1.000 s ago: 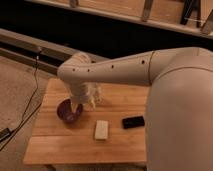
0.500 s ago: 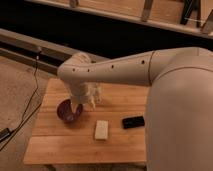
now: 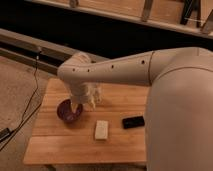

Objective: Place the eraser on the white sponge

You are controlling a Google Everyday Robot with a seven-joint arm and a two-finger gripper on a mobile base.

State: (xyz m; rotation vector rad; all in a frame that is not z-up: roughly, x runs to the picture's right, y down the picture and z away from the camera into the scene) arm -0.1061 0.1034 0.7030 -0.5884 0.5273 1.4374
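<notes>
Over by the dark bowl (image 3: 68, 112) hangs the pincer (image 3: 86, 100) (can't tell if it's open or closed), with the eraser (image 3: 133, 122) well apart on the counter (image 3: 60, 146), near the white sponge (image 3: 101, 130).

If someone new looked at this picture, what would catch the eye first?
The large white arm crosses the view from the right, its gripper hanging over the dark purple bowl at the left of the wooden table. The white sponge lies mid-table, the black eraser apart to its right.
</notes>
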